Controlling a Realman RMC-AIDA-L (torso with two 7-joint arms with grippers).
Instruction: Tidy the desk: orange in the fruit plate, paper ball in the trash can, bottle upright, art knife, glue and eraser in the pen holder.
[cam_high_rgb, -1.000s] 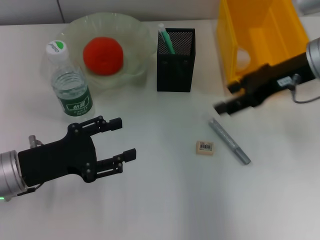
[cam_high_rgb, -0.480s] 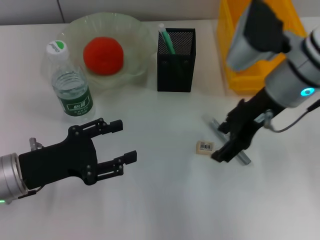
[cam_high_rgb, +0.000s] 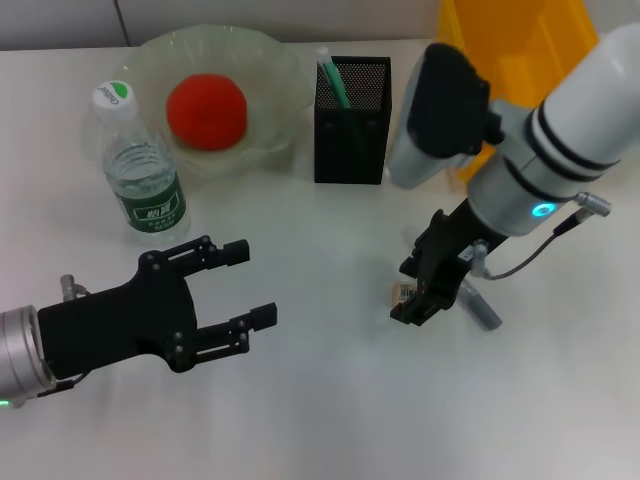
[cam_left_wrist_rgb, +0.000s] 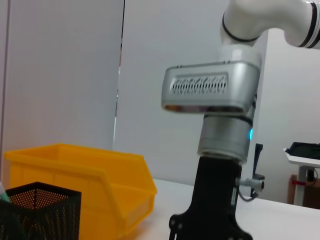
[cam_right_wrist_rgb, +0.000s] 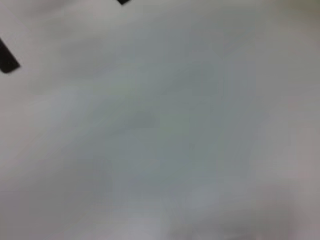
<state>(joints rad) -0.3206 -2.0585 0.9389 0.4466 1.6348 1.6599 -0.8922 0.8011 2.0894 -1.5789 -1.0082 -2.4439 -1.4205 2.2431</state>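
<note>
Now, in the head view you have the right gripper (cam_high_rgb: 420, 290) down over the eraser (cam_high_rgb: 404, 293), which lies flat on the desk (cam_high_rgb: 330, 400) just beside the art knife (cam_high_rgb: 478, 306). Only a sliver of the eraser shows at the fingertips, so you cannot tell whether the fingers are spread or closed on it. The art knife's long axis runs diagonally away from the pen holder (cam_high_rgb: 351, 120), toward the robot's right. The right arm is plainly the nearer one to both; the left gripper (cam_high_rgb: 245, 285) hangs released, fingers apart, well off to the left. The orange (cam_high_rgb: 205, 110) sits in the fruit plate (cam_high_rgb: 270, 60) and the bottle (cam_high_rgb: 140, 165) stands upright beside it.

From the left wrist view you see the right arm's wrist (cam_left_wrist_rgb: 215, 150) standing vertical, nose down, with the yellow bin (cam_left_wrist_rgb: 90, 175) and the pen holder to the left of it.

Your right wrist view gives only blurred desk surface; nothing of the eraser can be made out.
</note>
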